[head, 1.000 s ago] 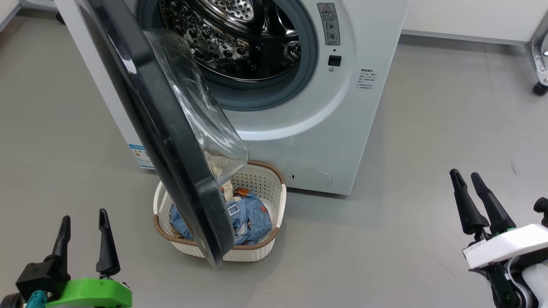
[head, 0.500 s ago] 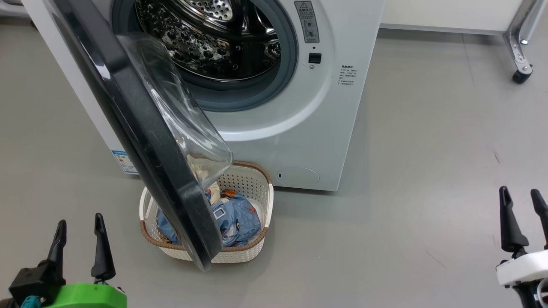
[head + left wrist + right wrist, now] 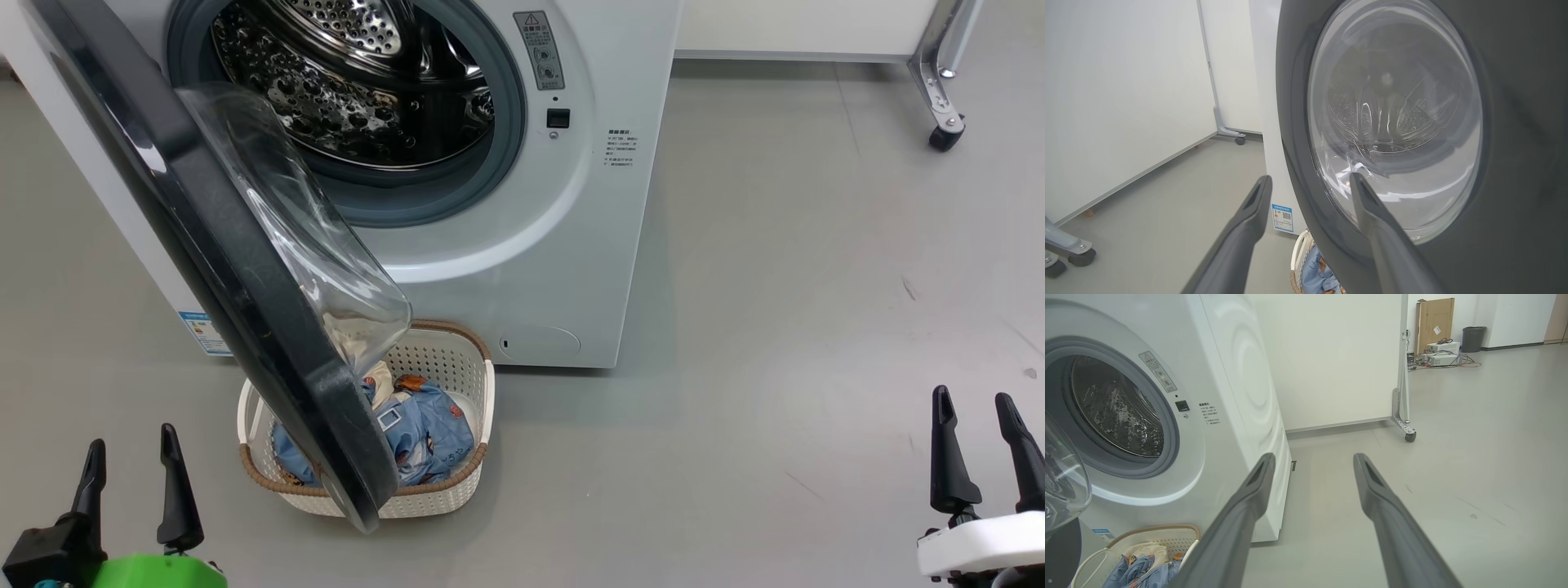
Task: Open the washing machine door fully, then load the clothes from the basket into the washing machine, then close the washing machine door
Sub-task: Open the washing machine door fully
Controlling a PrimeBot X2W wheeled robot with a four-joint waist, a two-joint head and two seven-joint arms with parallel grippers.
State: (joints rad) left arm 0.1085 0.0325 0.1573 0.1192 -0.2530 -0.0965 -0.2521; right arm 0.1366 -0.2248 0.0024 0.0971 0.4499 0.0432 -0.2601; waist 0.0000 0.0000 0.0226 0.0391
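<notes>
- The left gripper (image 3: pixel 132 441) sits at the lower left of the head view. Its two dark fingers are spread apart with nothing between them.
- In the left wrist view those fingers (image 3: pixel 1241 237) point toward the outer face of the washing machine door (image 3: pixel 1515 122).
- The right gripper (image 3: pixel 971 400), at the lower right, is likewise spread and empty. It hangs over the grey floor (image 3: pixel 775 327), well to the right of the machine.
- The door's black rim swings out from the machine's left side toward the camera. Its clear glass bowl (image 3: pixel 302 229) faces the opening.
- The basket (image 3: pixel 424 506) stands on the floor just in front of the washing machine (image 3: pixel 522 269). The door's lower edge crosses over it in the head view.
- The clothes (image 3: pixel 429 433) lie inside the basket: light blue printed fabric, with a cream piece on the side nearer the machine.
- A grey gasket (image 3: pixel 490 163) rings the steel drum (image 3: pixel 343 82). A small blue label (image 3: pixel 204 333) sits low on the white front.
</notes>
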